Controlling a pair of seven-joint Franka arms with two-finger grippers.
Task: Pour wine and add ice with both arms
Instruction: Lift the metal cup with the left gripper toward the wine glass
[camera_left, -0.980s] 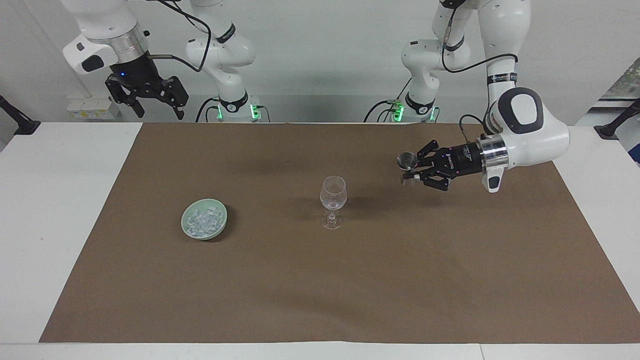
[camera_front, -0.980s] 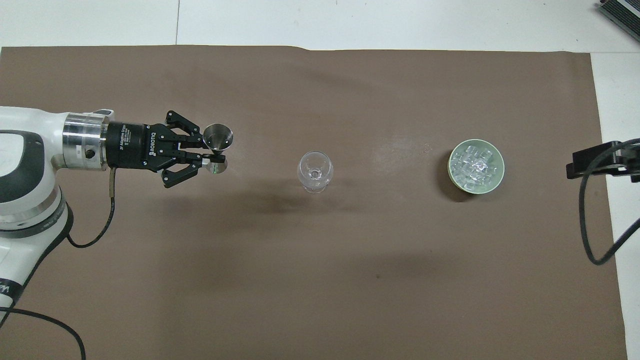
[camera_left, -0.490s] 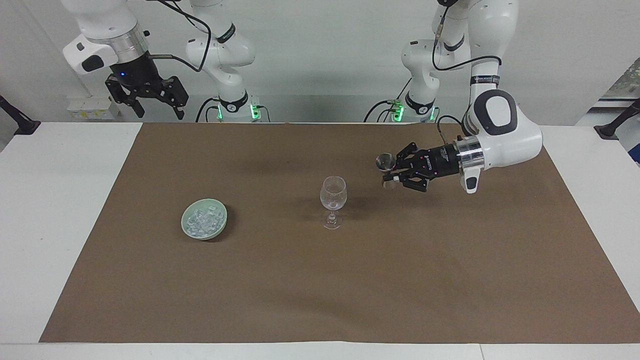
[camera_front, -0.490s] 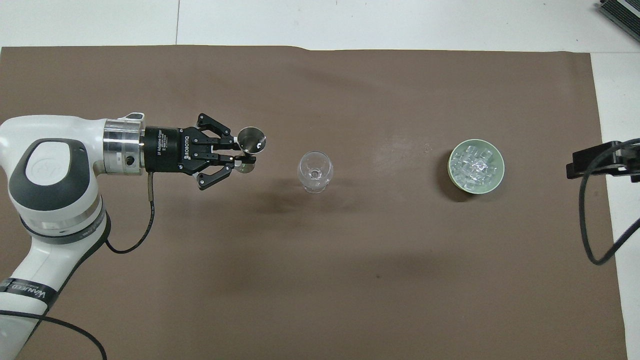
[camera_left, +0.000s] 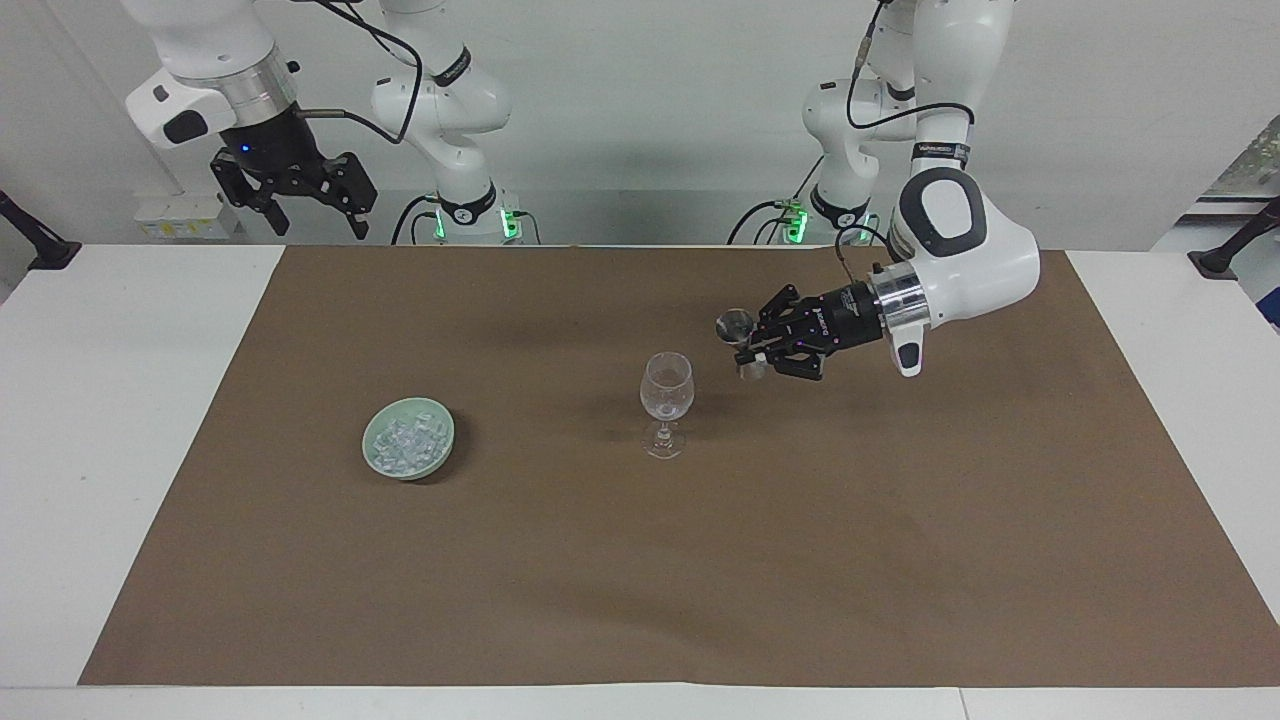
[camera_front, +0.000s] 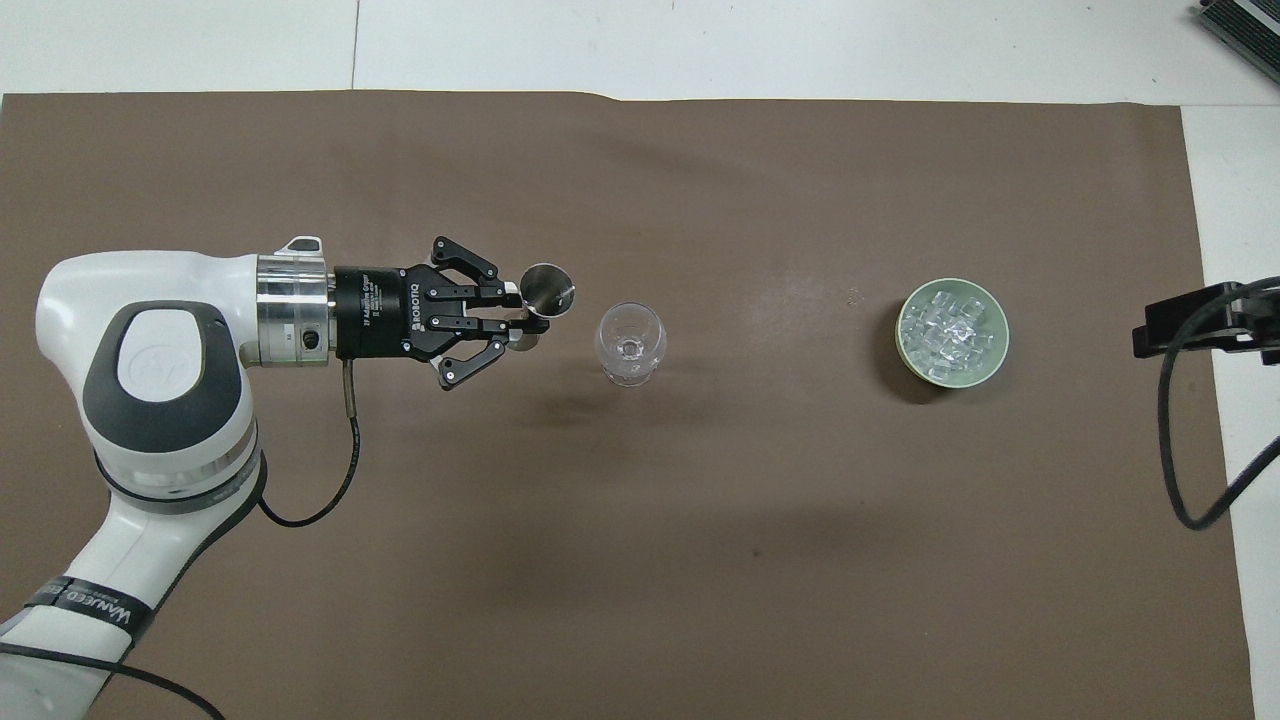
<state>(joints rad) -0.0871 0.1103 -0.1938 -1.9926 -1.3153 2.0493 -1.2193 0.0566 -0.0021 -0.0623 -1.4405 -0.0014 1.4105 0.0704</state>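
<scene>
Facing view: the left gripper (camera_left: 752, 352), right of centre, is clamped on a metal jigger (camera_left: 735, 326) beside the empty wine glass (camera_left: 666, 387); nothing poured yet. The right gripper (camera_left: 318, 210) waits open, upper left.

Overhead view: the ice (camera_front: 949, 328) sits untouched in its green bowl (camera_front: 991, 362), centre right.

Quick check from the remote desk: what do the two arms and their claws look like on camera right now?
Both arms are white with dark grey joint panels and silver wrist rings. The left claw is black, with white lettering on its body and a black cable looping from its wrist. The right claw is black too, with a black cable.
</scene>
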